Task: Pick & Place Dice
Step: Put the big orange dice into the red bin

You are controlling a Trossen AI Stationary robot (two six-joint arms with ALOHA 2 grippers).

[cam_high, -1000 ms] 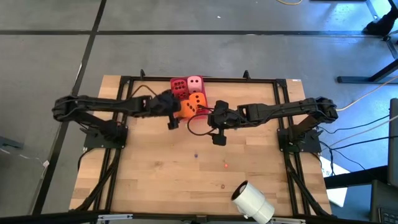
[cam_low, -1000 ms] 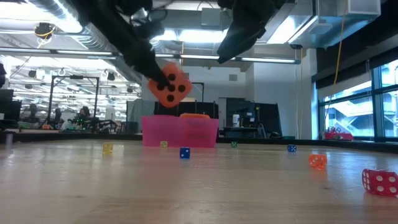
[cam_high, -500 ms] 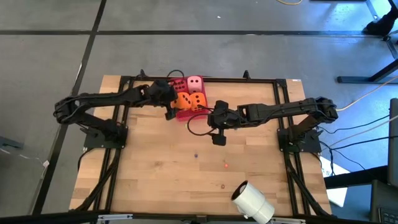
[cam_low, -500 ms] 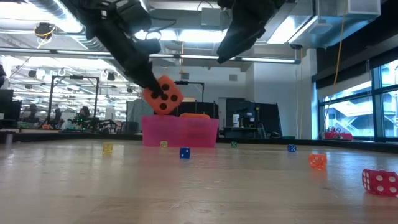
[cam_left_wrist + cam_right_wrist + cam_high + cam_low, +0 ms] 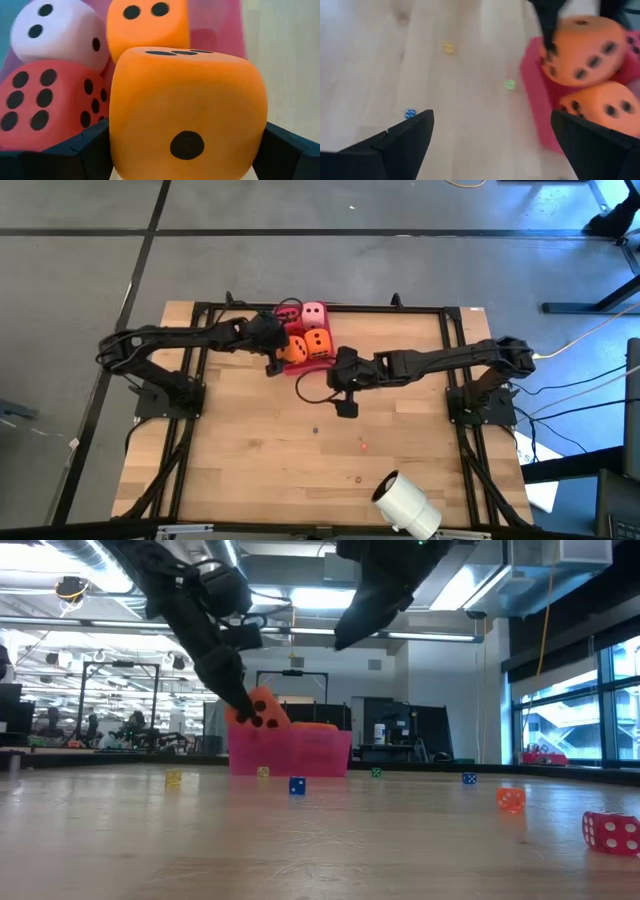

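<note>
My left gripper (image 5: 187,150) is shut on an orange die (image 5: 293,352) at the near-left part of the translucent red tray (image 5: 312,367). In the tray sit a second orange die (image 5: 318,342), a pale pink die (image 5: 313,313) and a red die (image 5: 45,102), the red one partly hidden under my left arm in the high view. In the low view the held die (image 5: 260,708) dips behind the tray wall (image 5: 300,752). My right gripper (image 5: 492,140) is open and hovers over the table just near and right of the tray (image 5: 540,117). My left gripper pinches the orange die between its two fingers (image 5: 75,150), on two opposite side faces (image 5: 125,130). The fingers slant down from the table's left. The die's lower part is behind the tray wall; whether it rests on the tray floor I cannot tell.
A white cylinder roll (image 5: 405,505) lies at the near right edge. Tiny dice are scattered on the wood: a blue one (image 5: 297,786), an orange one (image 5: 510,799), a red one (image 5: 610,832). Black frame rails (image 5: 200,315) border the table. Bare wood lies in the near half.
My left gripper has carried the orange die toward the far edge and down, from above the table into the tray's near-left part, staying shut on it. My right gripper has shifted slightly toward the left, still open.
</note>
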